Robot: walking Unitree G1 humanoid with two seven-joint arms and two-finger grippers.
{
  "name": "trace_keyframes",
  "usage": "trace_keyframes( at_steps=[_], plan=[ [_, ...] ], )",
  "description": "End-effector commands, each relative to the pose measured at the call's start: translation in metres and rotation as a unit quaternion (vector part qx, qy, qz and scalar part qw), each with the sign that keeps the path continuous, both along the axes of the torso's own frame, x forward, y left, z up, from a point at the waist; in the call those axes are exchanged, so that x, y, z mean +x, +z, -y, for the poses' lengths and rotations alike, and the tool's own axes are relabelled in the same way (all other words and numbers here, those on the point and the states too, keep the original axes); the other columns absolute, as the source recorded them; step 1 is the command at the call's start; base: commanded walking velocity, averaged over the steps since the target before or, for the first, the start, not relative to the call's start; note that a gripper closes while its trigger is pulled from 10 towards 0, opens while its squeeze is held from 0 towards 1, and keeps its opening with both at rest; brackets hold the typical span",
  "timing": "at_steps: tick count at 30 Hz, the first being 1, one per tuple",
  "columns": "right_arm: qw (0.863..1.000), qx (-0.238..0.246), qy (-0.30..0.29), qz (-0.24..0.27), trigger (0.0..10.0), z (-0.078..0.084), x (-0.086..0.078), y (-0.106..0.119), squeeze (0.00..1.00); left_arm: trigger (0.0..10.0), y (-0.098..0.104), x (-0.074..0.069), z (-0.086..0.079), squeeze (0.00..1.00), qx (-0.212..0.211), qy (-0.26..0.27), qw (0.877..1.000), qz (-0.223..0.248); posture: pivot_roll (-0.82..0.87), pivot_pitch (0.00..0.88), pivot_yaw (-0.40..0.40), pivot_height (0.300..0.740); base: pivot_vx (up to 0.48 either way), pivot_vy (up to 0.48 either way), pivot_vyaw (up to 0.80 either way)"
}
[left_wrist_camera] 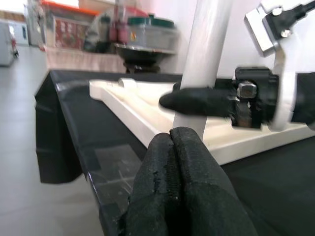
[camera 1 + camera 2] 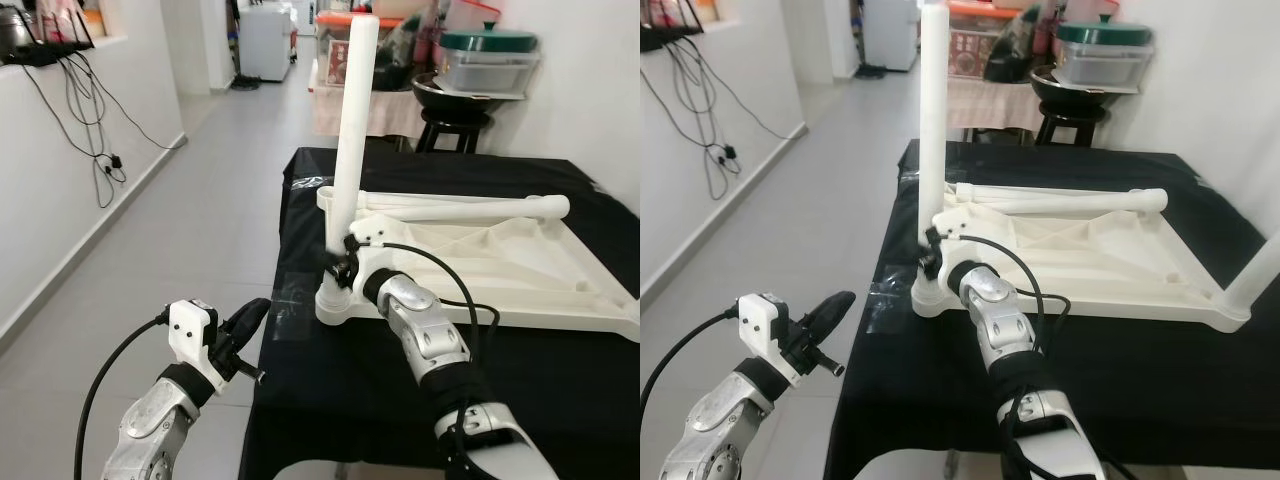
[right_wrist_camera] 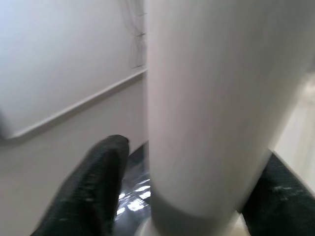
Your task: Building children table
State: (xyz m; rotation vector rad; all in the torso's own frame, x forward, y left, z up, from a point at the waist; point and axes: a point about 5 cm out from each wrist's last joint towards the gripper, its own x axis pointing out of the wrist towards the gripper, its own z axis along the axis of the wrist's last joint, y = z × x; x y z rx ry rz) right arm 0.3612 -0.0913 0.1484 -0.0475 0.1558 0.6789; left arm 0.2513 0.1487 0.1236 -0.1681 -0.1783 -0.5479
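Nearest, my left gripper (image 2: 252,315), matte black fingers pressed together, empty, off the black-clothed table's (image 2: 330,400) edge. Right gripper (image 2: 338,262) is open around the smooth white plastic cylindrical leg (image 2: 350,120), upright in the upturned white plastic tabletop's (image 2: 500,270) corner socket. Right wrist cam: fingers either side of leg.

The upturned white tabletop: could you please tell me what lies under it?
A black cloth lies under the tabletop, draping over the edges. Whatever supports the cloth is covered.
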Motion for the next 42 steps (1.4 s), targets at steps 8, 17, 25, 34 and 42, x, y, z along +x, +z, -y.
trace_keyframes(
  at_steps=[8,17,25,34,42],
  plan=[
    [0.978,0.004,0.204,0.038,10.0,0.002,0.003,0.038,0.0,10.0,-0.002,0.001,0.001,0.0,0.002,-0.002,1.0,-0.006,0.05,0.0,-0.062,0.74,0.0,0.0,0.0],
    [0.96,-0.004,0.279,0.032,10.0,0.009,0.008,0.05,0.0,10.0,-0.002,0.0,0.002,0.0,0.003,0.0,1.0,-0.005,0.06,0.0,-0.073,0.74,0.0,0.0,0.0],
    [0.953,0.017,0.302,-0.023,0.0,0.019,0.015,0.052,0.0,10.0,-0.003,-0.002,0.004,0.0,0.005,0.0,1.0,-0.006,0.08,0.0,-0.083,0.74,0.0,0.0,0.0],
    [0.955,0.043,0.293,-0.028,0.0,0.039,0.008,0.036,0.0,10.0,-0.003,-0.003,0.005,0.0,0.001,-0.001,1.0,-0.006,0.06,0.0,-0.088,0.74,0.0,0.0,0.0],
    [0.996,-0.037,-0.067,-0.045,0.0,0.001,-0.034,-0.036,0.0,10.0,-0.002,-0.006,0.0,0.0,0.001,0.0,1.0,-0.006,0.03,0.0,-0.073,0.74,0.0,0.0,0.0]
  ],
)
